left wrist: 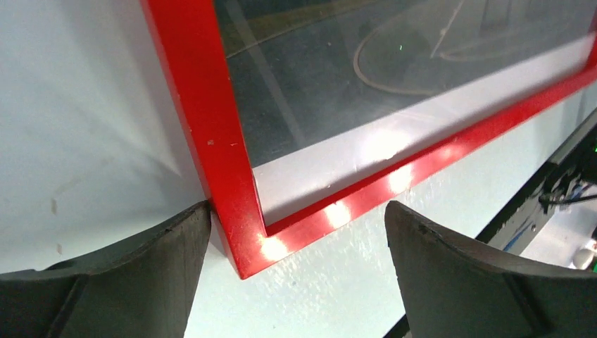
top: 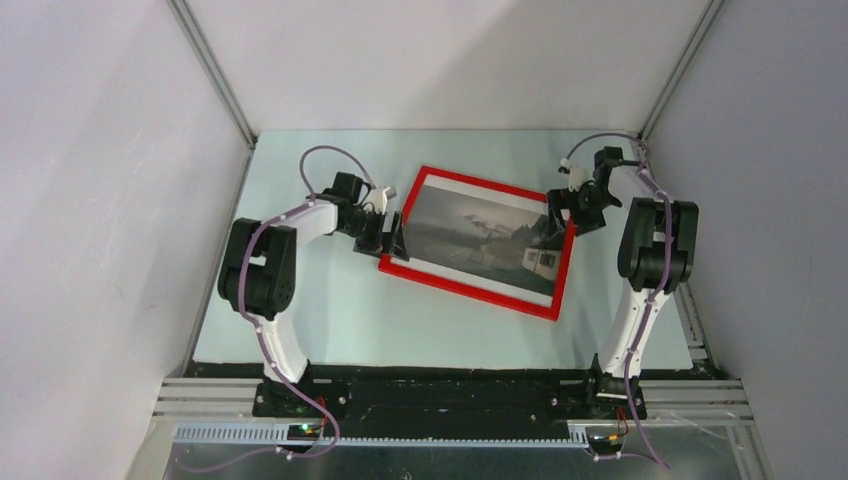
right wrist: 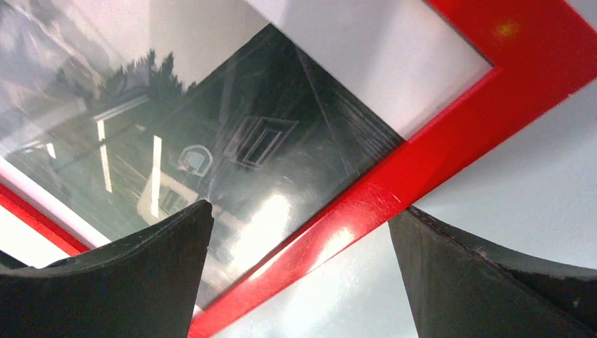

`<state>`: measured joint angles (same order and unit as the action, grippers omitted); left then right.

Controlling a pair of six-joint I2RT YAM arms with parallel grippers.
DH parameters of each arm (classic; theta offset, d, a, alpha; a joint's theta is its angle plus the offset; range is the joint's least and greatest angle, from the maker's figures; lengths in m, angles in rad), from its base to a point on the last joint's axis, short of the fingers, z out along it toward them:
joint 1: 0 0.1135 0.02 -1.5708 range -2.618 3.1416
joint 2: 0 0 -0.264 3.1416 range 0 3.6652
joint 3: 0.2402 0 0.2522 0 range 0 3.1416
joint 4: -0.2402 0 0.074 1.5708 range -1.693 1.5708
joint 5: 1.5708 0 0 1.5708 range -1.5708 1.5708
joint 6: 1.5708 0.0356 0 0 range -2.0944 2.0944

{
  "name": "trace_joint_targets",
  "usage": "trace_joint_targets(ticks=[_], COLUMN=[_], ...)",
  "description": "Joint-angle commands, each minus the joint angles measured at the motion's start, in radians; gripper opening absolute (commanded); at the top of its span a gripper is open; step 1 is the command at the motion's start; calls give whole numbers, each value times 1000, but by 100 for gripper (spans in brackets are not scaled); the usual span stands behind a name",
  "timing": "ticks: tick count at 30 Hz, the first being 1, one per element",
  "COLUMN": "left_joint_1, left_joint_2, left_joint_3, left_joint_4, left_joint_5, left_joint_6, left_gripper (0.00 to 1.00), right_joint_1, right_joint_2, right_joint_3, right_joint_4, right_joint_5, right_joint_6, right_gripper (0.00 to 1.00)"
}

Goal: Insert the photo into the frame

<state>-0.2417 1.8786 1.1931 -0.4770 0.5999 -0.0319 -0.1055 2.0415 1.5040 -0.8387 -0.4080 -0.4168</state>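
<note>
Top view: the frame (top: 465,290) lies red face up, skewed, on the bench (top: 330,320). The photo (top: 480,235) sits inside it, white margins showing. My left claw (top: 392,236) is at its left end and my right claw (top: 562,212) at its far right corner. Both are released, gripping nothing.
Left wrist: a frame corner lies between my spread fingers (left wrist: 169,267), with one finger just beside the outer edge.
Right wrist: one red rail runs between my wide fingers (right wrist: 141,274), and the photo's house is beside it.
</note>
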Motion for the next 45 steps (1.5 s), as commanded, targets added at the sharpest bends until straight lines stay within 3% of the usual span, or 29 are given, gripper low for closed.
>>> trace_joint_targets(ticks=[1, 10, 22, 35, 45], left_joint_1=[-8, -8, -7, 20, 29], left_joint_2=[-83, -175, -227, -348, -654], left_joint_3=[-66, -163, -168, -172, -227], left_joint_4=[-102, -105, -102, -35, 48], left_joint_5=[44, 42, -16, -295, -568], left_joint_6=[85, 108, 95, 57, 94], left_gripper=[96, 97, 100, 100, 100], right_joint_1=[34, 101, 93, 20, 20], right_joint_2=[114, 251, 238, -53, -456], right_joint_3=[156, 386, 423, 176, -85], right_joint_4=[4, -18, -2, 177, 307], right_joint_5=[-127, -134, -87, 5, 176], right_joint_6=[71, 124, 157, 150, 110], right_gripper=[99, 100, 99, 99, 100])
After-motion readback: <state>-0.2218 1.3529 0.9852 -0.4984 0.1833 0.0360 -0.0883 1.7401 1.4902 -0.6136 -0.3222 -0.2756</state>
